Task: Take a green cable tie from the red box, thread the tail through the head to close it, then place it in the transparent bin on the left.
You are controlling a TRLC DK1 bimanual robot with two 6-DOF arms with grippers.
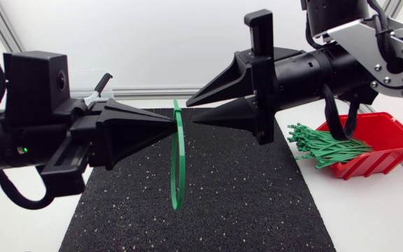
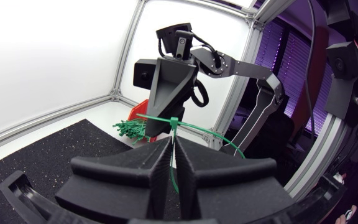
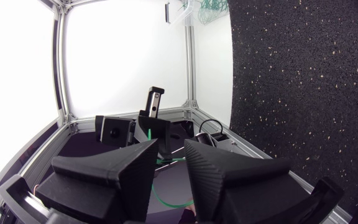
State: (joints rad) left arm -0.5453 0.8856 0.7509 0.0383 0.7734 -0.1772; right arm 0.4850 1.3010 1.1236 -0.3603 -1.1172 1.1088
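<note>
So right now the left gripper [image 1: 168, 120] is pinching the green cable tie [image 1: 178, 129] near its top, fingers pressed together on the band, up in the air over the rear half of the black mat [image 1: 257, 203]. The tie is hanging as a narrow loop with its long axis running straight up and down, the bottom dangling above the mat. In the left wrist view the tail looks to be already poking through the head and sticking out sideways across the fingertips, so I'm reading it as closed, though I can't tell how snug it is.

The right gripper [image 1: 191, 112] is sitting just beside the tie's top on the opposite side, nose to nose with the left one. Its fingers are spread apart and aren't gripping anything.

For the drop-off, the left arm is the one carrying the loop and it's also the nearer one. The transparent bin [image 3: 188, 14] is sitting off past the mat's far left corner, with some green ties already in it. So the tie has to travel left and back, away from the red box [image 1: 380, 136] at the mat's right edge, where the spare ties [image 1: 324, 148] are spilling out.
</note>
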